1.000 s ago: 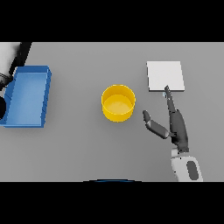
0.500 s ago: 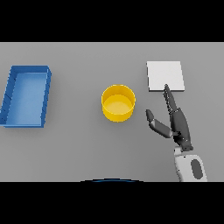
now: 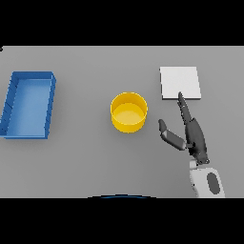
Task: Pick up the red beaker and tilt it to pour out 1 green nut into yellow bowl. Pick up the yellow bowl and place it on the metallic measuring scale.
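Observation:
The yellow bowl (image 3: 128, 112) stands upright at the middle of the grey table; I cannot make out anything inside it. To its upper right lies the metallic measuring scale (image 3: 179, 82), a flat pale square. My right hand (image 3: 193, 135) is open just right of the bowl, fingers straight and pointing toward the scale's near edge, thumb spread toward the bowl without touching it. No red beaker or green nut shows in this view. My left hand is out of view.
A blue rectangular tray (image 3: 14, 107) rests at the left side of the table, its inside bare.
My left arm, seen over the blue tray's far left a second ago, has left the view. The right hand has edged slightly to the right and upward.

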